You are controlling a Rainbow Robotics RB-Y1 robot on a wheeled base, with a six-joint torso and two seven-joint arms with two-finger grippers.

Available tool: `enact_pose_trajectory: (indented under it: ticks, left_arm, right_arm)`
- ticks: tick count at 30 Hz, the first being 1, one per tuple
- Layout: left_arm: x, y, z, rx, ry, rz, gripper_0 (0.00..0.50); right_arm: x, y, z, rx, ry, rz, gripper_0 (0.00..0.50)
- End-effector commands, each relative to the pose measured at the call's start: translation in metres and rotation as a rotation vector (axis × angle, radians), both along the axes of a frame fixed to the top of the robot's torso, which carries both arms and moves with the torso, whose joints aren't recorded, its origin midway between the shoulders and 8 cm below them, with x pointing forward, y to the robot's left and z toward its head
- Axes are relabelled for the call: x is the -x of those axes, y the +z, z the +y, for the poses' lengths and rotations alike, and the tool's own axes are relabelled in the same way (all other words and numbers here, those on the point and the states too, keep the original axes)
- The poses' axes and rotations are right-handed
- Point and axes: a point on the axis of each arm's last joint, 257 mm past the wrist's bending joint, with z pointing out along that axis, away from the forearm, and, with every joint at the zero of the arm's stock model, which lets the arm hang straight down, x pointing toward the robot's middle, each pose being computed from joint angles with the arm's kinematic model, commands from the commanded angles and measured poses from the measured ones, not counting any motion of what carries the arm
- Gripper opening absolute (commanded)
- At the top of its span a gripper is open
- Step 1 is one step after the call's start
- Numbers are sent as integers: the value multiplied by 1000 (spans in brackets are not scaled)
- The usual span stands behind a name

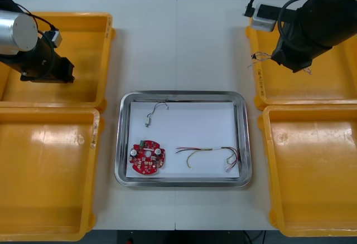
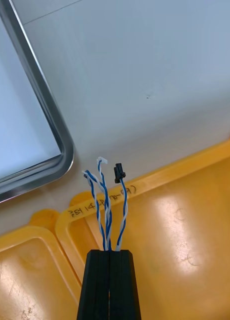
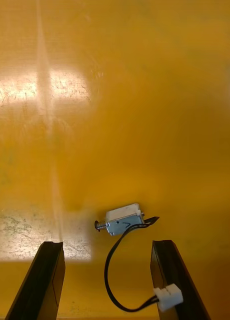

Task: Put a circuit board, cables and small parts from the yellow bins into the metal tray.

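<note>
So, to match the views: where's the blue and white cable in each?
Front view: blue and white cable over the far right bin's inner rim.
Right wrist view: rising from the shut right gripper.
Left wrist view: left gripper over far left bin instead.
Shared landmark: metal tray's rim.

There are four yellow bins (image 1: 47, 183), one metal tray (image 1: 244, 138) and one red circuit board (image 1: 146, 157). There are two small metal parts (image 3: 124, 220), each on one black cable (image 3: 109, 270), one of them just ahead of the left claw (image 3: 107, 243). There is one red and yellow cable (image 1: 206, 152). One blue and white cable (image 2: 106, 210), in three strands, sticks out of the right claw (image 2: 111, 252).

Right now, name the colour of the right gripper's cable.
Blue and white, twisted; the cable in the right gripper shows best in the right wrist view.
</note>
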Motion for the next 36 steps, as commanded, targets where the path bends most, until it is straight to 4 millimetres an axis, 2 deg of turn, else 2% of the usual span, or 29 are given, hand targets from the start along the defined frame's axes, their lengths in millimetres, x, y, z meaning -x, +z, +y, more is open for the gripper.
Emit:
enact_pose_trajectory:
  ticks: [1,10,23,32,36]
  left_arm:
    - [-20,35,5,-53,-66,-70,500]
    - [-25,31,0,-56,-77,-86,500]
    - [-27,18,-2,-58,-84,-97,500]
    - [-26,15,-3,-58,-85,-92,500]
    - [-25,13,-4,-61,-87,-89,500]
  right_arm:
    - [13,-14,4,77,46,12,0]
    - [30,-41,34,154,142,47,0]
    - [29,-56,87,138,150,16,0]
    - [34,-90,104,84,164,26,0]
    - [35,-95,113,59,169,21,0]
